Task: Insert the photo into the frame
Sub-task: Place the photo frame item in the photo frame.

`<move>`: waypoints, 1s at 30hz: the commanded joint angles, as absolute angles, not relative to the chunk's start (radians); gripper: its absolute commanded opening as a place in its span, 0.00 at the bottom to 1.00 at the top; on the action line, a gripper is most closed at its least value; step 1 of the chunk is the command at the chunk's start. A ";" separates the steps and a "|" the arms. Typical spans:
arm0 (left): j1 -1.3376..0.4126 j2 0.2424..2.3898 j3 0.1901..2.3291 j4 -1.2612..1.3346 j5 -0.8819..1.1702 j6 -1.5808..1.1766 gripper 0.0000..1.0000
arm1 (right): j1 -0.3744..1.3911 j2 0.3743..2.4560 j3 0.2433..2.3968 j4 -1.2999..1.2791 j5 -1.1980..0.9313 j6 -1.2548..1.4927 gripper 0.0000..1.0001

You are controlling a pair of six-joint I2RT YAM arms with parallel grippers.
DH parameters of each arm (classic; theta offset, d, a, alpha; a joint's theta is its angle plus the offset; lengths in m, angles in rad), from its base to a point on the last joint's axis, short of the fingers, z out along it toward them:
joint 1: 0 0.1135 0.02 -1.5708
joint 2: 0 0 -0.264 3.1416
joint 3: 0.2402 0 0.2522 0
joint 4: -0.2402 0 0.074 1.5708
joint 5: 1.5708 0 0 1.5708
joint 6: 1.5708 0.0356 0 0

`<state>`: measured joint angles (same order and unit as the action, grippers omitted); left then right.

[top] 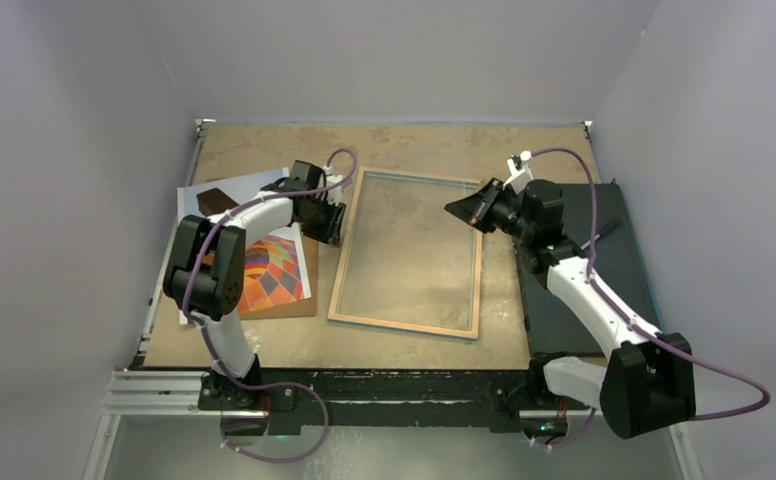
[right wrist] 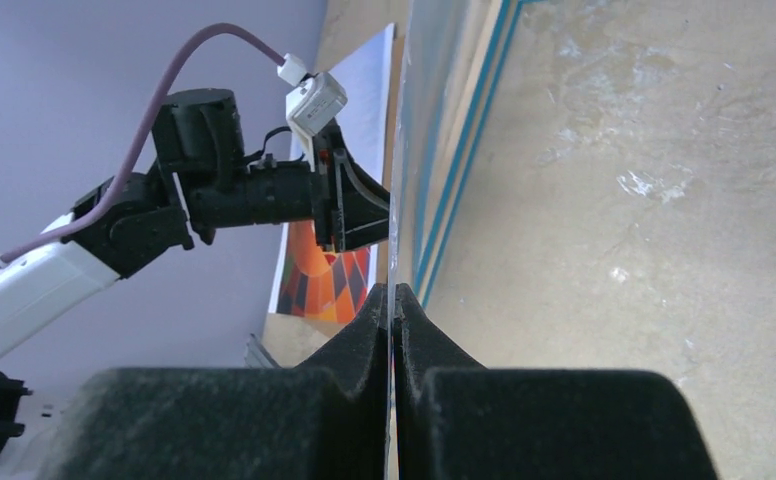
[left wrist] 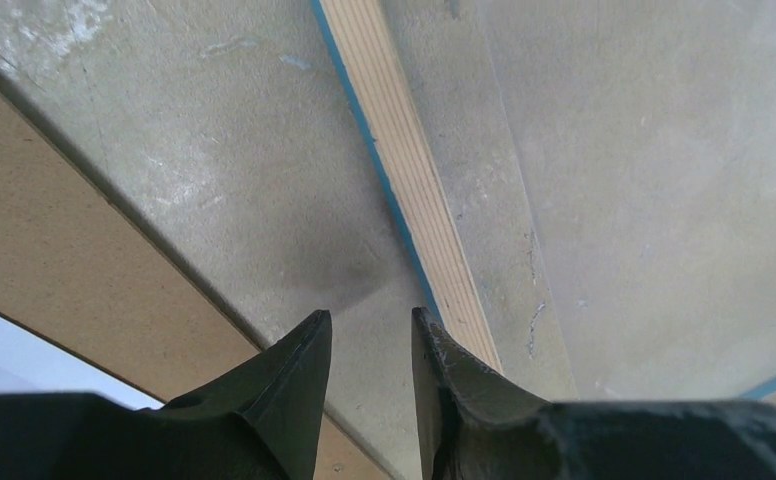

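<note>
Lying in the middle of the table [top: 404, 140], the frame [top: 404, 326] has its wood-coloured back rim up; in the wrist views the blue border shows at the rim's outer side. The pane is clear, the table is seen through it.

The photo [top: 276, 272] is outside the frame, to its left, face up on a brown board [top: 299, 306]; the left arm passes above it; the orange and red pattern is visible near the bottom right corner of the print.

The left gripper [left wrist: 369, 318] is just beside the frame's left rim, over bare table btw. board and frame; its fingers stand apart w/ nothing between them, so it is released; the finger nearest the frame is at the rim, contact I cannot tell.

The right gripper [right wrist: 394, 292] is at the frame's far right corner, pointing to the left; its fingers are clenched fully together; a thin edge line of the clear pane runs straight out from the tips, but whether it is pinched between them I cannot tell. The right arm's base side is over a black mat [top: 594, 270] at the table's right.
</note>
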<state>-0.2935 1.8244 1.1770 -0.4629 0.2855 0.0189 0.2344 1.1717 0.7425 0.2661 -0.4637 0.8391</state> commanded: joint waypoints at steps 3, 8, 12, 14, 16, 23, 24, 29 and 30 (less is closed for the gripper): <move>-0.248 1.750 1.247 -0.476 0.337 0.007 0.33 | 0.240 1.136 0.760 0.326 -0.432 0.948 0.00; -0.229 1.742 1.247 -0.491 0.345 0.008 0.33 | 0.242 1.146 0.726 0.389 -0.433 1.001 0.00; -0.226 1.736 1.249 -0.494 0.349 0.014 0.37 | 0.245 1.168 0.740 0.408 -0.453 1.020 0.00; -0.223 1.736 1.252 -0.493 0.348 0.009 0.43 | 0.255 1.169 0.762 0.400 -0.444 1.023 0.00; -0.217 1.735 1.255 -0.492 0.351 0.007 0.50 | 0.270 1.169 0.796 0.383 -0.427 1.023 0.00; -0.178 1.730 1.260 -0.489 0.369 -0.021 0.63 | 0.312 1.183 0.814 0.380 -0.390 1.054 0.00; -0.172 1.726 1.254 -0.486 0.376 -0.018 0.62 | 0.313 1.184 0.802 0.387 -0.383 1.061 0.00; -0.160 1.716 1.240 -0.487 0.388 -0.005 0.57 | 0.313 1.203 0.711 0.441 -0.342 1.075 0.00; -0.161 1.718 1.239 -0.489 0.388 -0.005 0.56 | 0.313 1.209 0.691 0.455 -0.330 1.071 0.00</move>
